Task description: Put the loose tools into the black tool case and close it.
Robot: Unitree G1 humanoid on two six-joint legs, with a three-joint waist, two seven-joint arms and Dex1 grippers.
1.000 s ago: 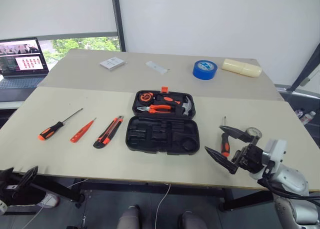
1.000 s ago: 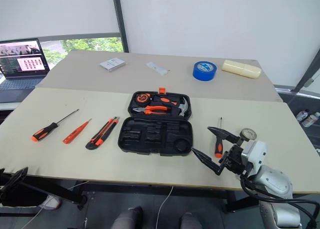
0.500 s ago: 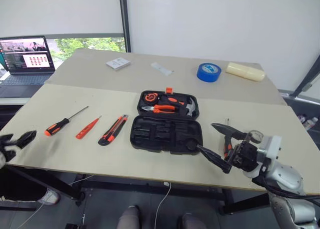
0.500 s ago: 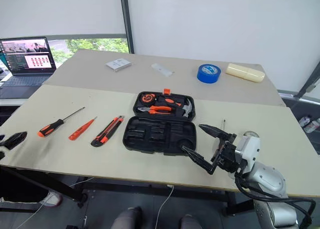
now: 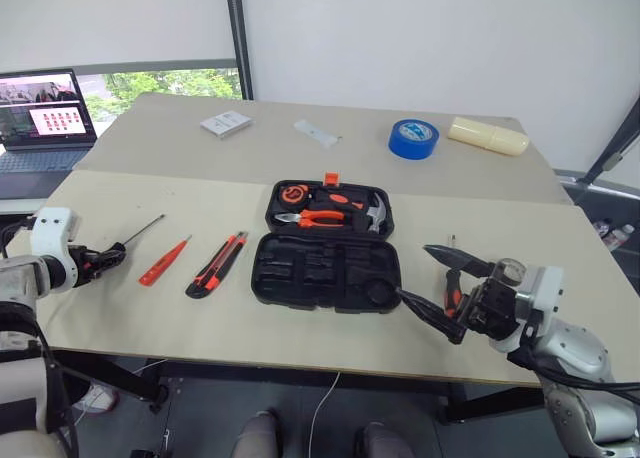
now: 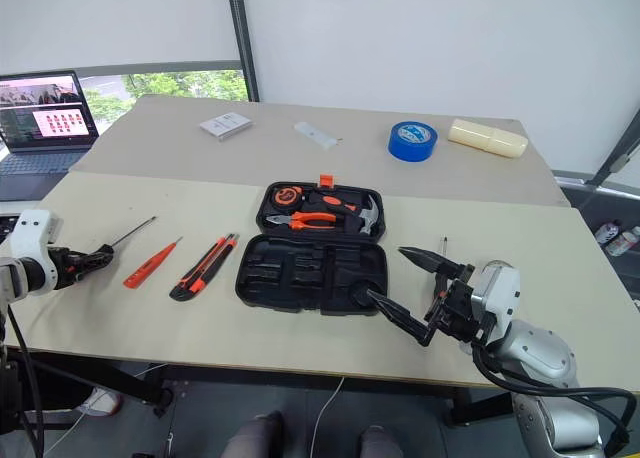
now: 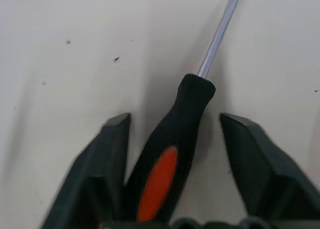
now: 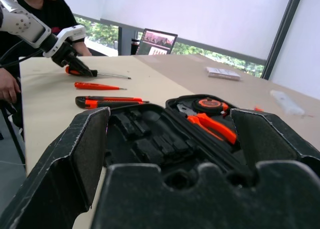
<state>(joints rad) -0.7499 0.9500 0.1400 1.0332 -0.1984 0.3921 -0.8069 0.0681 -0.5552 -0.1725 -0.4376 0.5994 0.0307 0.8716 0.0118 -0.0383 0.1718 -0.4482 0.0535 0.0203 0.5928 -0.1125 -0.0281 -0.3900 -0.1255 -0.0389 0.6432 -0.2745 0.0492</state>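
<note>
Black tool case (image 5: 328, 246) open mid-table, loose tools not yet packed.
Left gripper (image 7: 172, 139) straddles screwdriver (image 7: 172, 159), not pinching; right gripper (image 6: 405, 283) spread, empty; knife (image 5: 217, 264), tester (image 5: 164, 260) on table (image 5: 150, 318).

Blue tape roll (image 5: 411, 138) lies flat near the far right edge of the desk (image 5: 520, 228), just beside a cream oblong block (image 5: 485, 135). A small white box (image 5: 225, 124) and a flat white strip (image 5: 315, 132) lie toward the far left. An open laptop (image 5: 40, 118) sits beyond the desk's left edge.
</note>
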